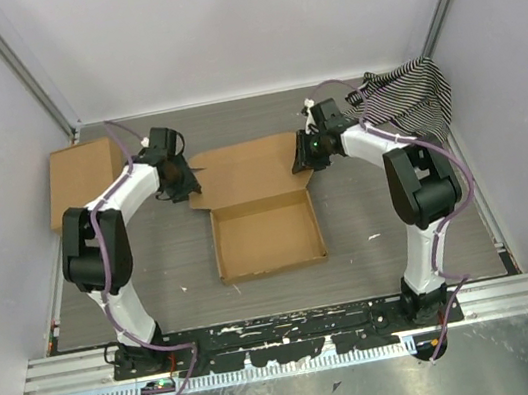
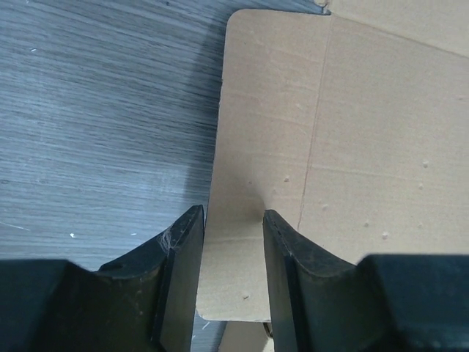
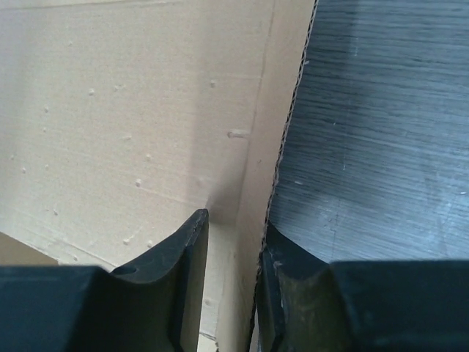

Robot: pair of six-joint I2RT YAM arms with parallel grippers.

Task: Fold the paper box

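Note:
The paper box (image 1: 267,238) lies mid-table as a shallow brown tray, its lid panel (image 1: 245,173) spread out behind it. My left gripper (image 1: 188,182) is at the lid's left side flap. In the left wrist view the flap (image 2: 242,147) lies face-on between the fingers, and the gripper (image 2: 233,220) is open around it. My right gripper (image 1: 301,161) is at the lid's right side flap. In the right wrist view that flap (image 3: 282,132) stands on edge between the fingers, close to the right finger (image 3: 282,264), and the gripper (image 3: 233,227) is open.
A larger ready-formed brown cardboard box (image 1: 84,180) sits at the back left, close to the left arm. A black-and-white striped cloth (image 1: 409,92) lies bunched in the back right corner. Enclosure walls stand on both sides and behind.

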